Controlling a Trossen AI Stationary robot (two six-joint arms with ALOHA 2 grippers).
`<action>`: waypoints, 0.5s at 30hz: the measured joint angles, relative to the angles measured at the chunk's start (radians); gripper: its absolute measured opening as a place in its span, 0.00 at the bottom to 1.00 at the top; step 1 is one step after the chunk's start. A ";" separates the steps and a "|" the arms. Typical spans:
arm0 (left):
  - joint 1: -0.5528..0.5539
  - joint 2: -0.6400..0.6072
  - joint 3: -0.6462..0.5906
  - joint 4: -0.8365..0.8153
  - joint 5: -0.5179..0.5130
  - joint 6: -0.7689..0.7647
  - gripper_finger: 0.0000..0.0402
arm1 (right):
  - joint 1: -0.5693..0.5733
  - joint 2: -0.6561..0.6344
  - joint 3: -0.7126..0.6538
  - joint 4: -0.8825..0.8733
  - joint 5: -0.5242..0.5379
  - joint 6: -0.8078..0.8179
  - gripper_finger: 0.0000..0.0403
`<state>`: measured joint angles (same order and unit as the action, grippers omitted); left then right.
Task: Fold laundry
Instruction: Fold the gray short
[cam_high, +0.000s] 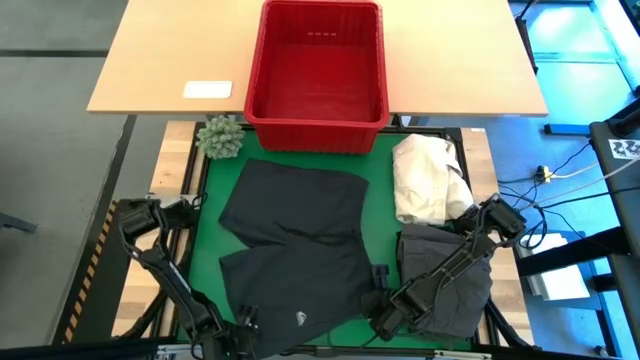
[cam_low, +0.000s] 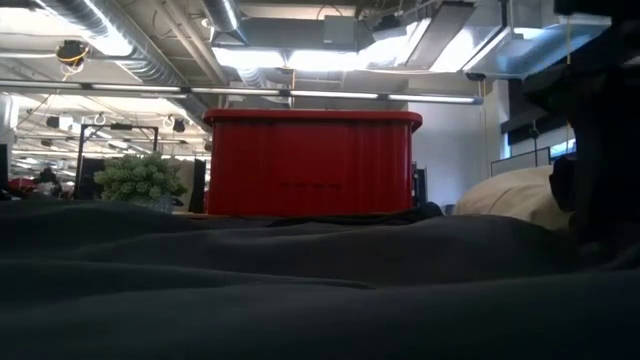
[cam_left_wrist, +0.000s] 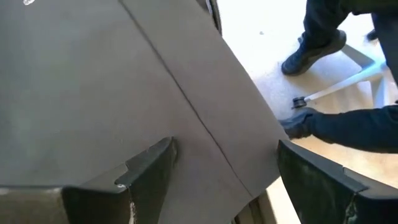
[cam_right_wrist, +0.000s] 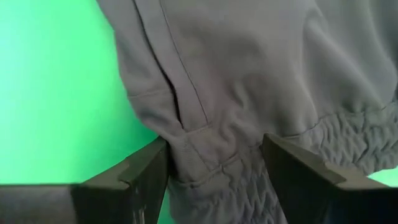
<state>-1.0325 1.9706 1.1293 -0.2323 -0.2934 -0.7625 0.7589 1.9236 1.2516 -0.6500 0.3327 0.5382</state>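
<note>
Dark grey shorts (cam_high: 295, 240) lie spread flat on the green mat (cam_high: 385, 165); in the low view they fill the foreground (cam_low: 300, 290). My left gripper (cam_high: 245, 325) hovers open over their near left edge, with the cloth's border (cam_left_wrist: 242, 155) running between its fingers. My right gripper (cam_high: 382, 310) stands open at their near right corner, its fingers on either side of the elastic waistband corner (cam_right_wrist: 205, 155). A second dark grey garment (cam_high: 450, 280) lies crumpled at the near right.
A red basket (cam_high: 318, 70) stands at the far edge of the mat. A cream-white cloth heap (cam_high: 425, 180) lies right of the shorts and a small green plant (cam_high: 220, 137) at the far left. Beyond the near table edge, a person's two shoes show.
</note>
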 joint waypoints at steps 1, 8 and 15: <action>0.000 0.009 0.000 0.001 0.011 0.001 0.69 | 0.000 0.000 -0.009 0.004 0.001 0.004 0.63; -0.003 0.016 -0.001 -0.002 -0.048 0.036 0.64 | 0.000 -0.003 -0.058 0.042 -0.012 0.015 0.61; -0.002 0.018 -0.004 -0.025 -0.096 0.020 0.35 | 0.000 -0.003 -0.062 0.072 -0.070 0.008 0.34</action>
<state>-1.0340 1.9888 1.1258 -0.2572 -0.3891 -0.7422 0.7589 1.9202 1.1892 -0.5779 0.2623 0.5462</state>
